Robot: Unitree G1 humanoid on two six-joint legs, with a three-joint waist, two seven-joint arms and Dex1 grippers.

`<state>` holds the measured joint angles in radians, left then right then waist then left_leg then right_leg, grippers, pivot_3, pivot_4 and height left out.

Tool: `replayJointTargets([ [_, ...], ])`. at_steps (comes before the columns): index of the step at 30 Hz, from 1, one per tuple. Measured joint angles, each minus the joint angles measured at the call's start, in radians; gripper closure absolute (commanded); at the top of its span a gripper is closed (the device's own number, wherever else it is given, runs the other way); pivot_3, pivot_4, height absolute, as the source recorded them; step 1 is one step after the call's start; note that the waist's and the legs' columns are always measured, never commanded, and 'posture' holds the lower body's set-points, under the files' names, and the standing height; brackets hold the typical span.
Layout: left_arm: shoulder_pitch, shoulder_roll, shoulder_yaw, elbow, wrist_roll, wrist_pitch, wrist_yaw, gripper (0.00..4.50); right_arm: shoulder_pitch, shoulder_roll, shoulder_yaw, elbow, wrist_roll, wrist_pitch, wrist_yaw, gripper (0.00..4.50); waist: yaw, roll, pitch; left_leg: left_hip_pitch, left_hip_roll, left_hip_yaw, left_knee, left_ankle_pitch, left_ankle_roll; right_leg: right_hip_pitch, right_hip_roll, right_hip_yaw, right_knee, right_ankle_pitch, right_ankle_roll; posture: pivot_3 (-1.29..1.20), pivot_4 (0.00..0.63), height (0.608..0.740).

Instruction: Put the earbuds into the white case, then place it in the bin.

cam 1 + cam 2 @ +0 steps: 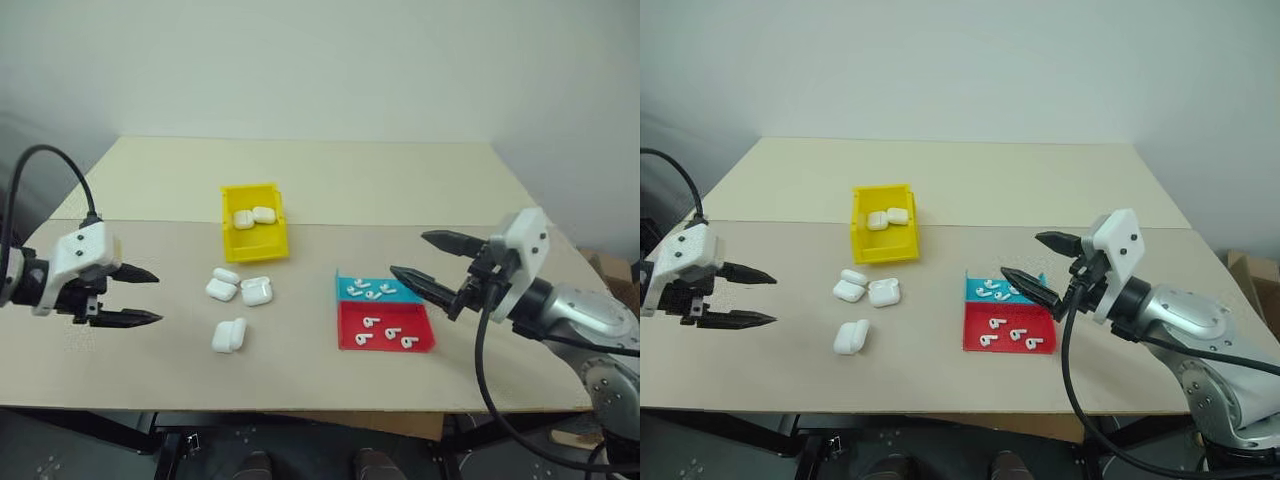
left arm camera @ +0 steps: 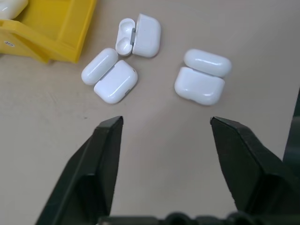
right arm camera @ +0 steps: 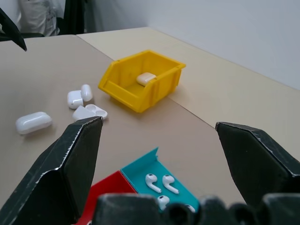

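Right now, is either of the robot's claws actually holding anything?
No. The left gripper and the right gripper both stand open with nothing between their fingers. The white cases lie on the table, untouched.

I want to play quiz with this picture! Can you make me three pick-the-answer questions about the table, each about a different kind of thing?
1. Where are the earbuds?
A. In the teal and red trays
B. In the yellow bin
C. On the bare table

2. How many white cases lie inside the yellow bin?
A. None
B. Two
C. Five

3. How are the right gripper's jaws?
A. Shut on an earbud
B. Shut on a case
C. Open and empty

Answers: 1 A, small white buds lie in both trays. 2 B, two cases sit side by side in it. 3 C, the jaws stand apart with nothing between.
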<state>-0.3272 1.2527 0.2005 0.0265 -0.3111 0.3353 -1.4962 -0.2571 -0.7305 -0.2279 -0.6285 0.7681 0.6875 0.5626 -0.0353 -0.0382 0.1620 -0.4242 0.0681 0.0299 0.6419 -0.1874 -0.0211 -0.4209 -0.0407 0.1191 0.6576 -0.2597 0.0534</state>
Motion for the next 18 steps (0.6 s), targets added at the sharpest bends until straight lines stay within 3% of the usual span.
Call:
replayJointTargets([
  [1, -0.012, 0.000, -0.016, -0.001, 0.000, -0.011, -0.012, 0.04, 0.000, 0.004, 0.007, -0.003, 0.000, 0.000, 0.000, 0.00, 0.001, 0.000, 0.000, 0.000, 0.000, 0.000, 0.000, 0.000, 0.000, 0.000, 0.000, 0.000, 0.000, 0.000, 0.000, 0.00, 0.150, 0.740],
  [4, -0.049, 0.002, -0.099, -0.010, 0.022, -0.053, -0.055, 0.04, 0.006, 0.013, 0.013, -0.015, 0.000, 0.000, -0.005, 0.00, -0.001, 0.000, 0.000, -0.001, 0.000, 0.000, 0.000, 0.000, 0.000, -0.001, 0.000, 0.000, 0.000, 0.000, 0.000, 0.00, 0.150, 0.740],
  [11, -0.294, -0.005, -0.432, -0.051, 0.166, -0.024, -0.110, 0.04, 0.011, 0.029, 0.023, -0.036, 0.001, 0.000, -0.020, 0.00, -0.003, 0.000, 0.000, -0.001, 0.000, 0.000, 0.000, 0.000, 0.000, 0.000, 0.000, 0.000, 0.000, 0.000, 0.000, 0.00, 0.150, 0.740],
  [18, -0.403, -0.043, -0.621, -0.051, 0.216, -0.030, -0.113, 0.04, 0.026, 0.033, 0.024, -0.064, 0.001, 0.000, -0.045, 0.00, -0.011, 0.000, 0.000, -0.001, 0.000, -0.001, 0.000, 0.000, 0.000, -0.001, 0.001, 0.001, 0.001, 0.000, 0.001, 0.00, 0.150, 0.740],
])
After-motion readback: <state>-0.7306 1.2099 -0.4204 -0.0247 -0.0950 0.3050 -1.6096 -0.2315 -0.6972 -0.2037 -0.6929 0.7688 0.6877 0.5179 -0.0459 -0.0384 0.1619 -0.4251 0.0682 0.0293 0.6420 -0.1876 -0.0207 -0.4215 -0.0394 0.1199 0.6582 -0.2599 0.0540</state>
